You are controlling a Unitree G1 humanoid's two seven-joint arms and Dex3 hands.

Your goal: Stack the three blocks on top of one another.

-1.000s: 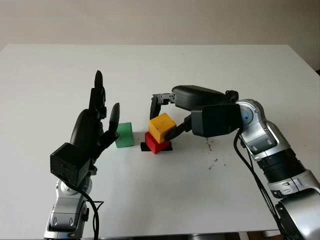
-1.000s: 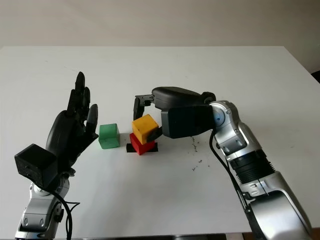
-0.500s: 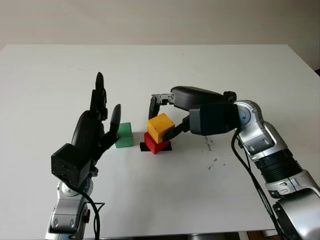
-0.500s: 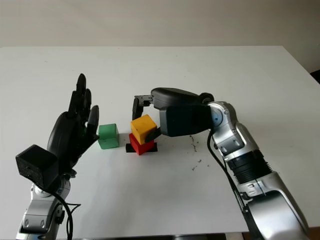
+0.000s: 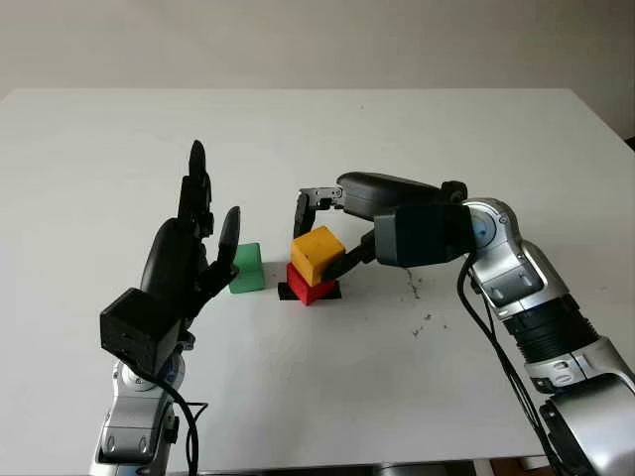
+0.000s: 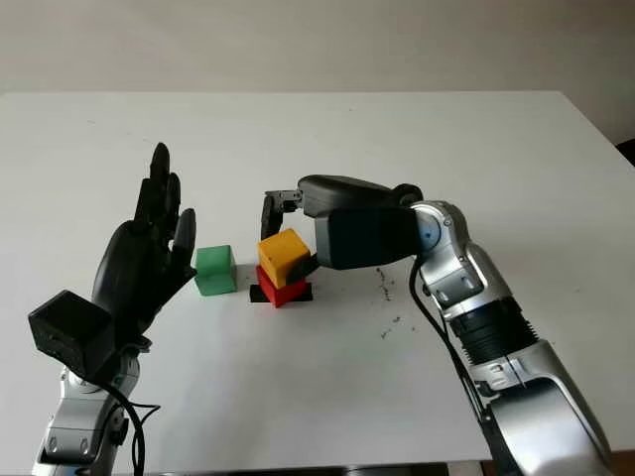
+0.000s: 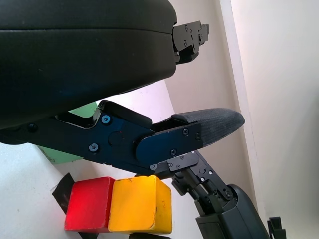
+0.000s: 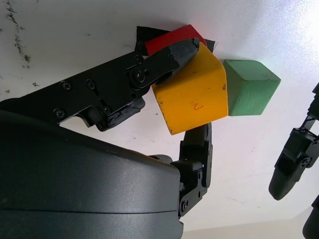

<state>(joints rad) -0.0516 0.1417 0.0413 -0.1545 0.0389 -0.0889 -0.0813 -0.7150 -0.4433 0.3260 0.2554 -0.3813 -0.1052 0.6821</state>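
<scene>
- Yellow cube block [image 5: 318, 254]: sits tilted on top of the red cube block [image 5: 312, 286], near the middle of the white bench [image 5: 317, 397]. The right wrist view shows a small mark on 1 yellow face.
- Red cube block: lowest item of the 2-block stack, resting on a small black patch [image 5: 285, 293] on the bench surface.
- Green cube block [image 5: 246, 268]: alone on the bench, just left of the stack, apart from it; not touched by either hand.
- Right hand [image 5: 332, 230]: black, 3-fingered, reaching in from the right, closed around the yellow cube block. 1 finger [image 8: 195, 154] presses the far side, another finger [image 8: 169, 59] lies against the near right side, its tip at the seam between yellow and red.
- Left hand [image 5: 189, 253]: black, raised upright above the bench, left of the green cube block, palm facing the stack; it holds nothing and is open.
- Bench: white, with scattered dark specks [image 5: 417, 288] right of the stack.
</scene>
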